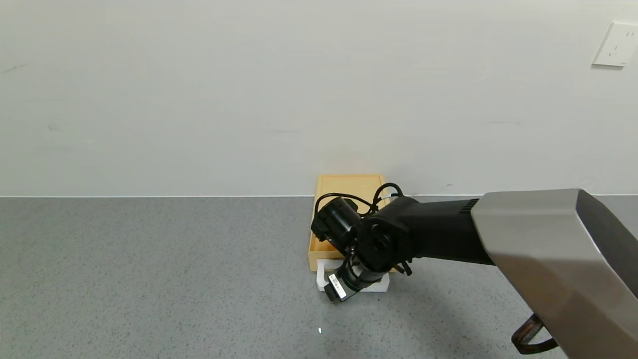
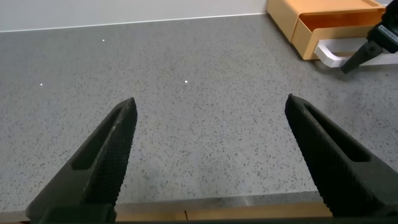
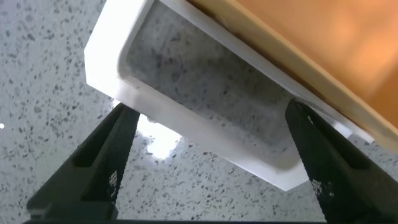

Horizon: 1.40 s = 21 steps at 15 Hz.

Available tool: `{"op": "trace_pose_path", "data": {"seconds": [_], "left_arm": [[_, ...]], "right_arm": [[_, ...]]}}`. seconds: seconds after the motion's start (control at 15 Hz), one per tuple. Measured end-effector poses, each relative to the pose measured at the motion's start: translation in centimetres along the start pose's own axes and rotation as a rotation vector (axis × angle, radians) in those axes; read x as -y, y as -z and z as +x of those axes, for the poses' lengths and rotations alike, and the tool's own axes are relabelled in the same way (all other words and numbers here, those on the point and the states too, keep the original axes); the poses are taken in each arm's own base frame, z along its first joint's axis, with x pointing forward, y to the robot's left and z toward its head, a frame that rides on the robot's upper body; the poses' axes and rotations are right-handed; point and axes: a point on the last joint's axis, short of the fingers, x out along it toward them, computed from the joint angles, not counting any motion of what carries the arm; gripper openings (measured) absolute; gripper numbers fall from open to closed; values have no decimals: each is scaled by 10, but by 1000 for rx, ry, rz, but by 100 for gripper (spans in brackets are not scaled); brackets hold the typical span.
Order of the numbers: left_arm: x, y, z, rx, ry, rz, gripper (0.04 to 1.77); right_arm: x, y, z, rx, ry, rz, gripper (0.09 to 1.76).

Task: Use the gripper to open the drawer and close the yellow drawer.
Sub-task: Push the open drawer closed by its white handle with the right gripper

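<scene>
The yellow drawer (image 1: 319, 257) sits in its flat yellow casing (image 1: 349, 187) against the back wall. It stands a little way out of the casing, as the left wrist view (image 2: 333, 36) shows. Its white loop handle (image 3: 186, 134) lies low over the grey table. My right gripper (image 3: 211, 107) is open and points down at the handle, with one finger on each side of the front bar and neither touching it. In the head view my right wrist (image 1: 349, 279) hides the fingers. My left gripper (image 2: 209, 101) is open and empty, well above the table near its front edge, far left of the drawer.
The grey speckled table (image 1: 149, 274) runs left of the drawer, and its wooden front edge (image 2: 217, 211) lies under my left gripper. The white wall stands close behind the casing, with a socket (image 1: 615, 45) at the upper right.
</scene>
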Motion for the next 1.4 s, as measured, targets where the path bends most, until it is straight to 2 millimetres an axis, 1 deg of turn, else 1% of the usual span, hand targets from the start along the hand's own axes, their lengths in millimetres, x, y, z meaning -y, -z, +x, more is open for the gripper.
{"op": "trace_pose_path", "data": {"seconds": [0.4, 0.73, 1.13, 1.4], "left_arm": [[0, 0, 0, 0, 0, 0, 172], [0, 0, 0, 0, 0, 0, 172], [0, 0, 0, 0, 0, 0, 172], [0, 0, 0, 0, 0, 0, 172]], "right_arm": [[10, -13, 9, 53, 1, 33, 171], [17, -19, 18, 101, 3, 57, 171], [22, -28, 21, 183, 1, 90, 171], [25, -29, 22, 188, 3, 96, 171]]}}
